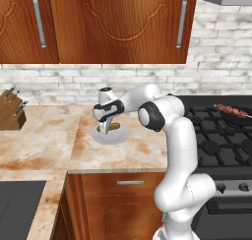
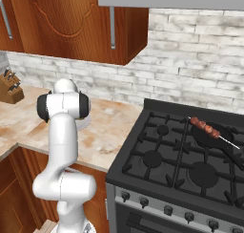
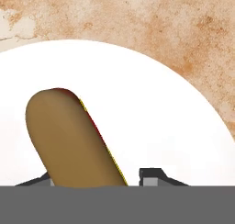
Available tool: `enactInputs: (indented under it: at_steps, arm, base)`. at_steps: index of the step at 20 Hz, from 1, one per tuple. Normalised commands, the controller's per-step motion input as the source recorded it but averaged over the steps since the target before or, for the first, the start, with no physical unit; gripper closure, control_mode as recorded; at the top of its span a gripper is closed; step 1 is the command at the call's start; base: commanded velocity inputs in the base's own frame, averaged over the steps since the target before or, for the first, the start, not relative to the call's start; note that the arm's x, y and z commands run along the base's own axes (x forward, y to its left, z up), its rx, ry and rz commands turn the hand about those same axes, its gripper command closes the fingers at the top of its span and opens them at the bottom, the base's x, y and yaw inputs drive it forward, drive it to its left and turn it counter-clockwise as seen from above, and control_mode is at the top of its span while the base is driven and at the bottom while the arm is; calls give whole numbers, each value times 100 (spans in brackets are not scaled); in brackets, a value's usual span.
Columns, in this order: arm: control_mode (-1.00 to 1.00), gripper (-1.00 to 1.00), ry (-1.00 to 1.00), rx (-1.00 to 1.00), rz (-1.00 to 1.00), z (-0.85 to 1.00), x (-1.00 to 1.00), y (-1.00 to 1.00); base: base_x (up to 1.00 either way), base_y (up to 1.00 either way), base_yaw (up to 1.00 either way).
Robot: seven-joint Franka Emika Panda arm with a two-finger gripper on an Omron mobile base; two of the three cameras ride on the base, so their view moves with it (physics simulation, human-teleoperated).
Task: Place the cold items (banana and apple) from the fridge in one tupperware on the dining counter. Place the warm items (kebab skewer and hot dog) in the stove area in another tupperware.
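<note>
One hot dog [image 3: 69, 136] is seen on one round white plate [image 1: 120, 134], which sits on the marbled counter [image 1: 44, 135] to the left of the black stove [image 2: 181, 165]. One kebab skewer [image 2: 206, 128] lies in a dark pan [image 2: 217, 137] on the stove. The gripper [image 1: 104, 130] is lowered around the hot dog, with a finger on each side of the bun; whether it is squeezed tight cannot be told. Bare counter lies all round the plate. One knife block [image 1: 11, 113] stands far to the left of the stove.

A home kitchen: gas stove [image 2: 186, 165], wooden cabinets [image 1: 98, 25] (brick backsplash [image 2: 200, 65]), marbled counter [image 1: 44, 135].
</note>
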Motion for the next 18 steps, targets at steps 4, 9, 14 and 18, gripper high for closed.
enactInputs:
  at_steps: [4,9,14,18]
  arm:
    - [-100,100,0,0,0,0,-22,1]
    - [-100,100,0,0,-2,3,-47,0]
    - [-100,100,0,0,0,23,-60,4]
    - [-100,100,0,0,0,16,-66,5]
  base:
    - [0,0,0]
    - [0,0,0]
    - [0,0,0]
    - [0,0,0]
